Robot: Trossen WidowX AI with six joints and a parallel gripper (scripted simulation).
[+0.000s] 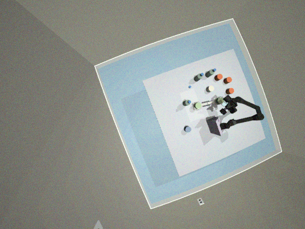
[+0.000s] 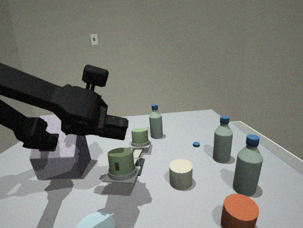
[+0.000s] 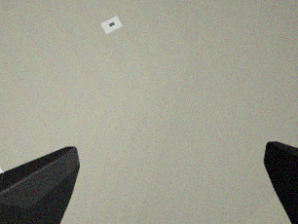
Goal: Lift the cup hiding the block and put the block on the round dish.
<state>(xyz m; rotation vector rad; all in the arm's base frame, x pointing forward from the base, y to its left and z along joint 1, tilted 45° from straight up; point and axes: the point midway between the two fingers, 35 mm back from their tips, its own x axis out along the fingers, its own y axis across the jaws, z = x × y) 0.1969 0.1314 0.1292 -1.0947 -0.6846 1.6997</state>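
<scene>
Two green cups stand on the end plates of the balance point(image 1: 208, 103) point(image 2: 137, 153). The nearer cup point(image 2: 121, 162) point(image 1: 219, 100) shows a dark reddish-brown patch on its side in the exterior view; the farther cup point(image 2: 139, 137) point(image 1: 198, 105) shows no patch there. No block shows. The light blue round dish point(image 2: 95, 221) point(image 1: 225, 104) is cut off at the bottom of the exterior view and partly hidden by the arm in the top view. My gripper point(image 3: 171, 156) is open and empty, held about level above the table by the nearer cup. Only bare wall shows between its fingertips.
A purple box point(image 1: 213, 126) point(image 2: 67, 148) stands beside the arm's base. A cream cylinder point(image 2: 180, 174) point(image 1: 210, 88) stands beside the balance. Bottles point(image 2: 222, 146) point(image 2: 247, 171) point(image 2: 156, 125), orange cylinders point(image 1: 218, 76) point(image 1: 228, 79) point(image 1: 229, 90), a blue-grey cylinder point(image 1: 187, 129) and a blue cap point(image 2: 196, 144) are around.
</scene>
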